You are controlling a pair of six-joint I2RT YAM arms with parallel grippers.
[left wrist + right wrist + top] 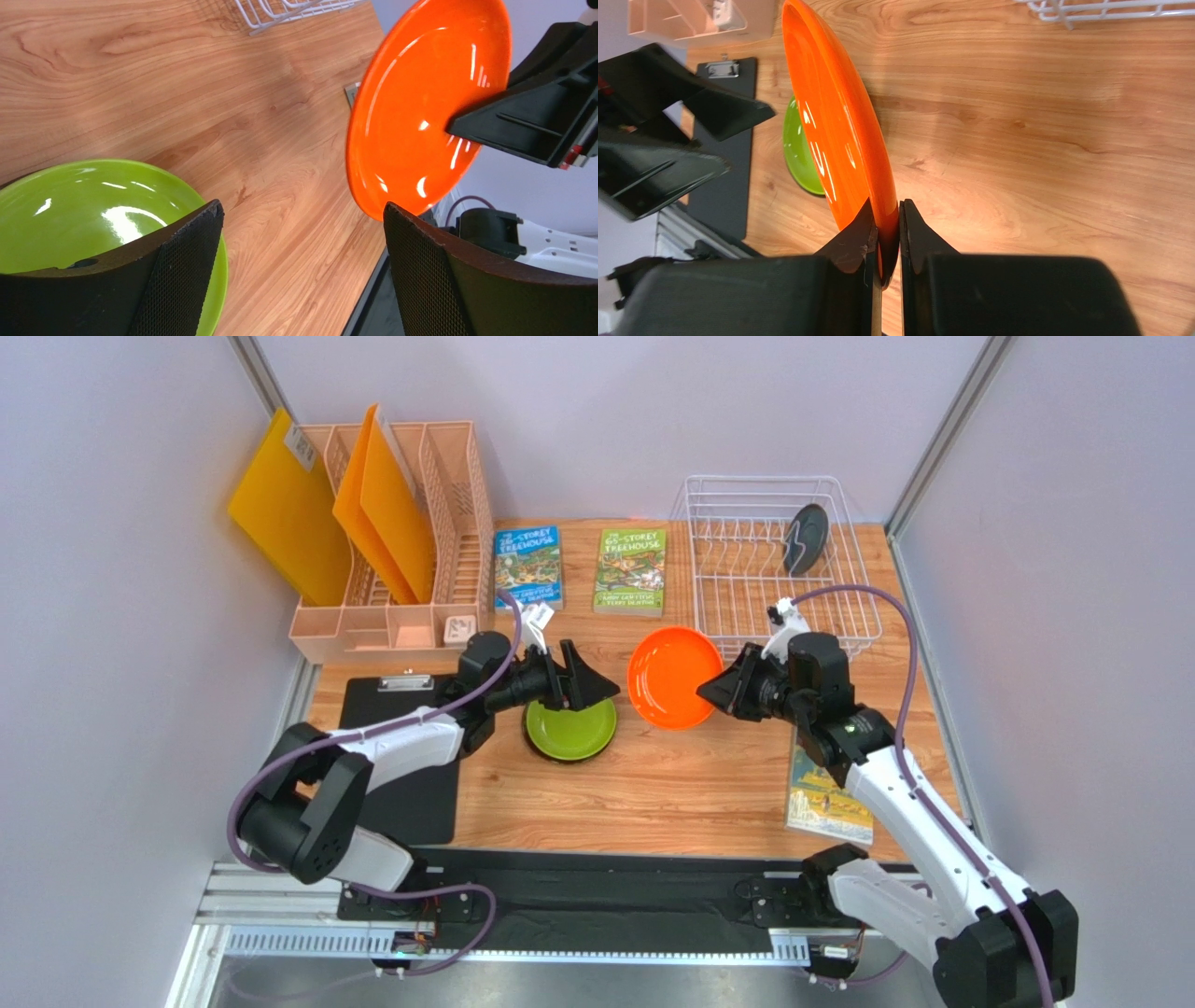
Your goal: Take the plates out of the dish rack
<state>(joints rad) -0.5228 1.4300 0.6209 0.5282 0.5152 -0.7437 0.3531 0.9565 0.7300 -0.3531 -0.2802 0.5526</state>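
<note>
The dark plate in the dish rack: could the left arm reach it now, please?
Probably not: the dark plate stands at the dish rack's far right, and the right gripper, shut on the orange plate, sits between.

left gripper (pixel 300 210) apart | lime plate (pixel 84 210) flat | orange plate (pixel 421 105) pinched, seemingly airborne

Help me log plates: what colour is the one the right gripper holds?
Orange; plate shows best in left wrist view.

Bright even overhead light; glare streaks the orange plate (pixel 421 105), foreground perhaps slightly soft
</note>
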